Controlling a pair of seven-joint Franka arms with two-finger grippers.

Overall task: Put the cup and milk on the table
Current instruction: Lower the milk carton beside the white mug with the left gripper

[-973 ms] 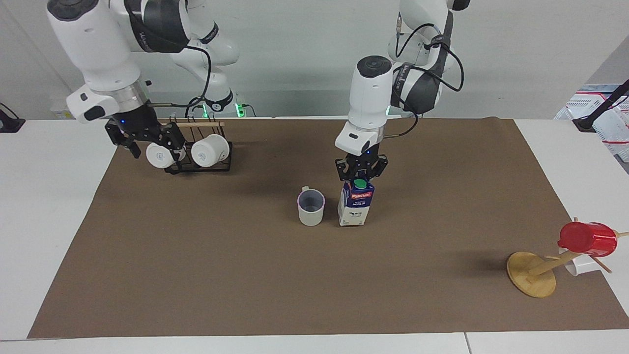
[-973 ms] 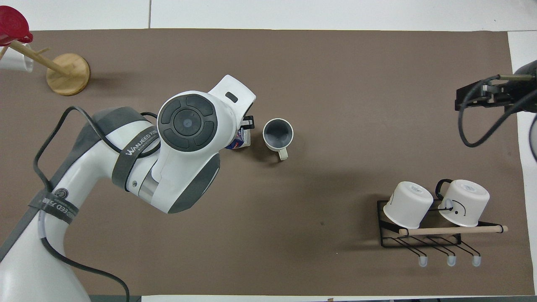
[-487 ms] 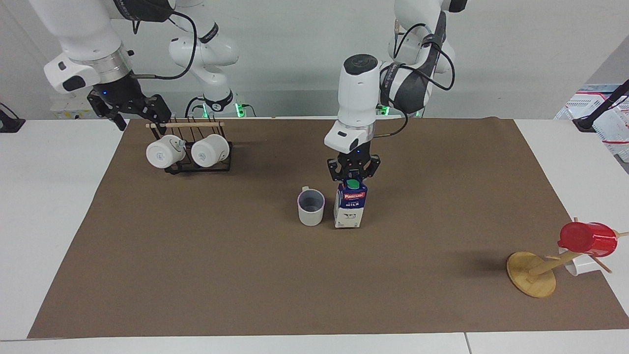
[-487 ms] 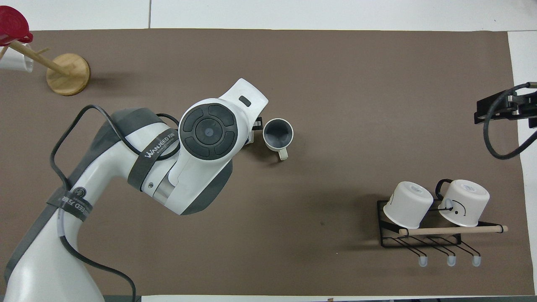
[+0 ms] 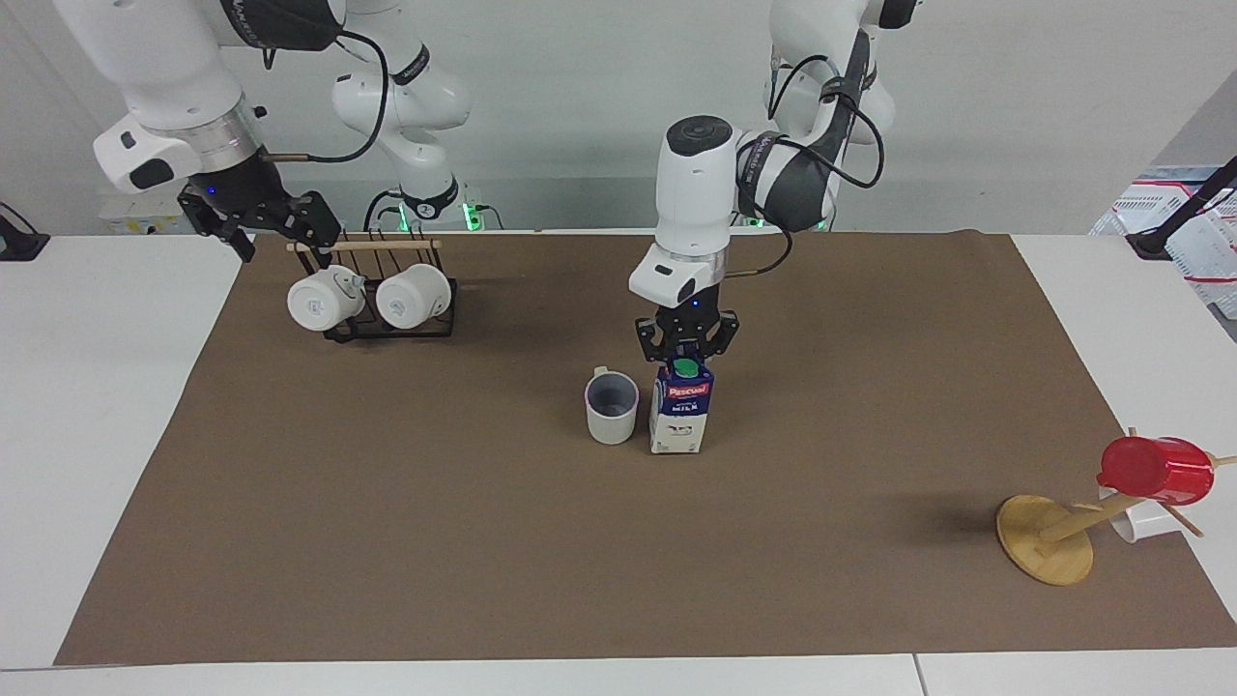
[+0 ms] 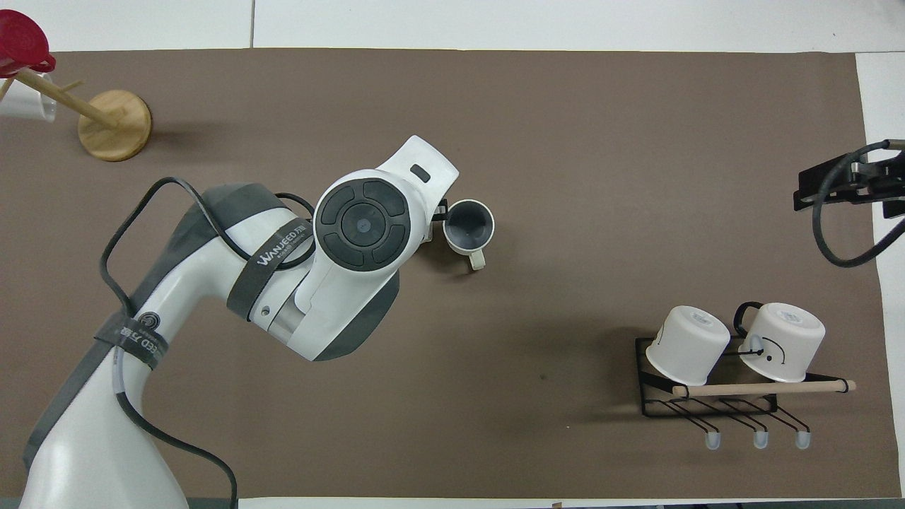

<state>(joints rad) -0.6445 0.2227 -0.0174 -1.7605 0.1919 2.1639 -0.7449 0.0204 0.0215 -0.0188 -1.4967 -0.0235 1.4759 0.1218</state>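
The cup (image 5: 612,408) is an off-white mug with a bluish-grey inside. It stands upright on the brown mat (image 5: 387,541) of the table, near the middle, and also shows in the overhead view (image 6: 468,226). The milk (image 5: 680,416), a blue and white carton with a green cap, stands upright right beside the cup, toward the left arm's end, its base down at the mat. My left gripper (image 5: 685,356) is shut on the carton's top. In the overhead view the left arm hides the carton. My right gripper (image 5: 283,242) is open, empty and raised by the mug rack.
A black wire rack (image 5: 387,329) with two white mugs (image 5: 314,300) stands toward the right arm's end, nearer to the robots. A wooden mug tree (image 5: 1049,536) holding a red cup (image 5: 1155,469) and a white cup stands at the left arm's end, farther out.
My left gripper has carried the milk sideways to just beside the cup. My right gripper has lifted away from the rack's mugs and stopped high up beside the rack.
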